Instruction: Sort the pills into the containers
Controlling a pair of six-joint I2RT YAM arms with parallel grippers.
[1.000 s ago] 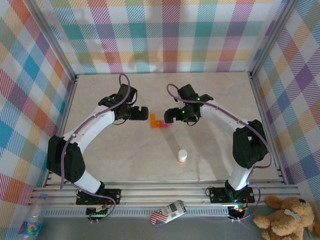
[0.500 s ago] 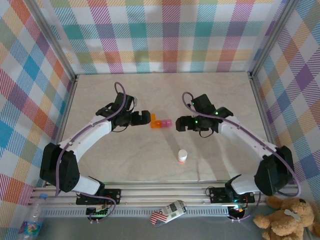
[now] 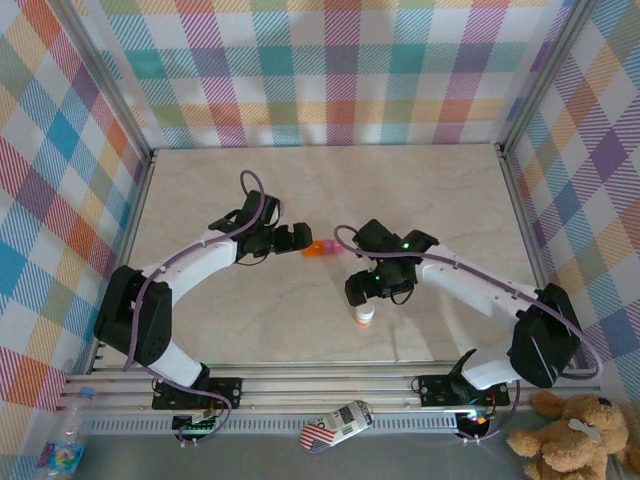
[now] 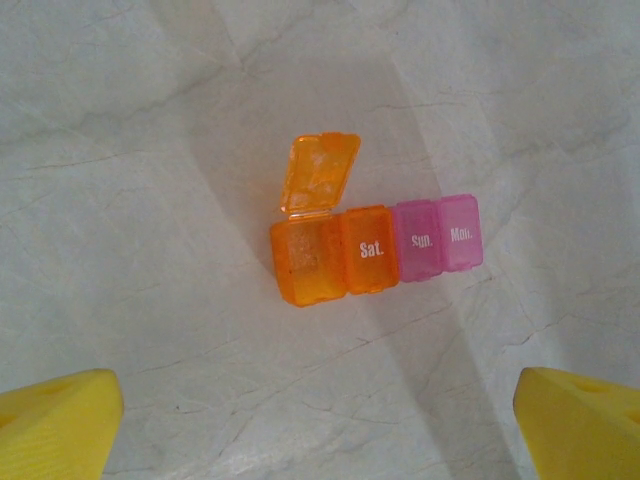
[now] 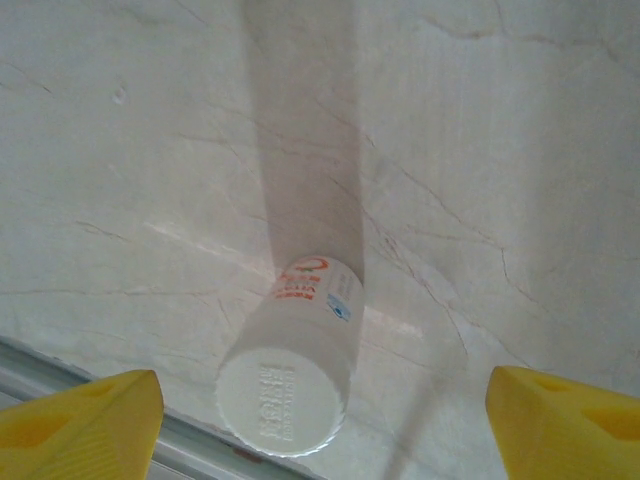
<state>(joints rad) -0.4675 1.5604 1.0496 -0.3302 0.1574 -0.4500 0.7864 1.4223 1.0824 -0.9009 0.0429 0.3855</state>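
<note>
Here we look down on the marbled surface (image 3: 450, 200), with both arms reaching in from its 6 o'clock edge. The containers (image 3: 320, 249) lie near the middle of the surface: a short strip of four joined boxes, two orange and two pink.

In the left wrist view the strip runs from 9 o'clock to 3 o'clock, with the orange pair at the 9 o'clock end and the pink pair at the 3 o'clock end. We read "Sat.", "Sun." and "Mon." on the three closed boxes. The lid (image 4: 322, 173) of the endmost orange box stands open, hinged toward 12 o'clock. We cannot tell what that box holds.

The left tool (image 3: 298, 237) hangs just at 9 o'clock of the strip in the top view. Its yellow fingers (image 4: 60, 425) sit at the 7 and 5 o'clock corners of the wrist view, spread wide, holding nothing and clear of the strip.

The right tool (image 3: 362, 292) hangs at 5 o'clock of the strip, directly over a small round bottle (image 3: 364, 316) that stands upright, apart from the containers. In the right wrist view we see its white cap (image 5: 283, 400) between the fingers (image 5: 85, 420). These are also spread wide, one on either side, and neither touches the bottle.

A teddy bear (image 3: 570, 425) lies off the surface at its 5 o'clock corner.
</note>
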